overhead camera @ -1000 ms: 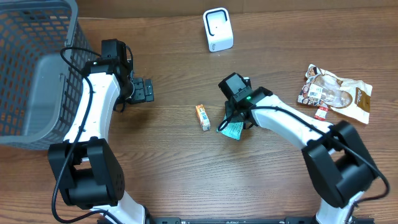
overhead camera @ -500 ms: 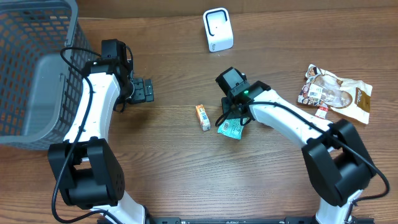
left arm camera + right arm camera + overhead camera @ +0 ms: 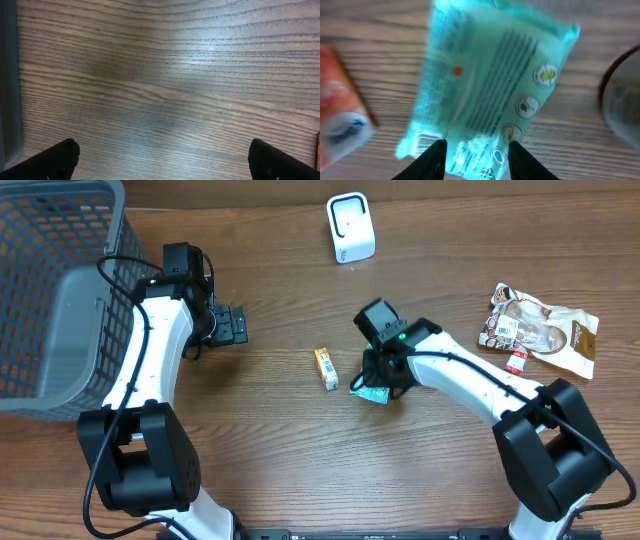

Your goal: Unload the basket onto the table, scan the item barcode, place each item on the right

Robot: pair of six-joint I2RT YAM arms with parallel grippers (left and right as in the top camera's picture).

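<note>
- The right gripper (image 3: 477,159) shows two dark, tapered fingers (image 3: 434,159) standing a little apart, with the lower edge of a teal packet (image 3: 485,85) between them. Whether they pinch it or merely straddle it cannot be told from the blurred wrist view.
- The packet is a soft, glossy plastic pouch with crimped ends. It carries lines of fine print, a row of small round emblems and a small barcode near one corner, and lies flat on the wood.
- Just beside it sits an orange box (image 3: 340,125), small and rectangular with a white-and-blue mark on its face.
- From overhead, the right arm's black wrist hangs right over the packet, which peeks out beneath it at mid-table.
- The left gripper (image 3: 160,160) is spread wide, its black fingertips at the lower corners of its view, with only bare, dark-grained table (image 3: 165,75) between them.
- Farther out stand a white, rounded scanner (image 3: 350,227), a grey mesh basket (image 3: 50,280) and crinkled snack bags (image 3: 540,328).
</note>
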